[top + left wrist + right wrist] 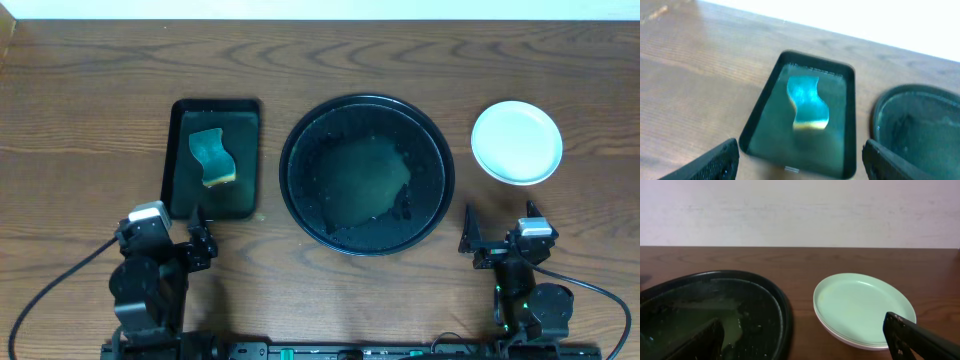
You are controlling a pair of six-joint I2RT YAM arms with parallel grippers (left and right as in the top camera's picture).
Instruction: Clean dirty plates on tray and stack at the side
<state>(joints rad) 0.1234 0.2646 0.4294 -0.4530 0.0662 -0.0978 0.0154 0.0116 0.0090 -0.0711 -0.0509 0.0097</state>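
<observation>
The big round black tray (367, 174) lies in the middle of the table, wet and glossy, with no plate on it; its rim also shows in both wrist views (880, 107) (782, 307). The plates (516, 142) sit stacked to the tray's right, a pale mint one on top (862, 305). My left gripper (198, 238) is open near the front left, just short of the green tray. My right gripper (500, 232) is open near the front right, nearer than the stack. Both hold nothing.
A rectangular dark-green tray (212, 158) left of the black one holds a teal and yellow sponge (213, 157), seen also from the left wrist (807, 102). Bare wooden table (90, 120) surrounds everything.
</observation>
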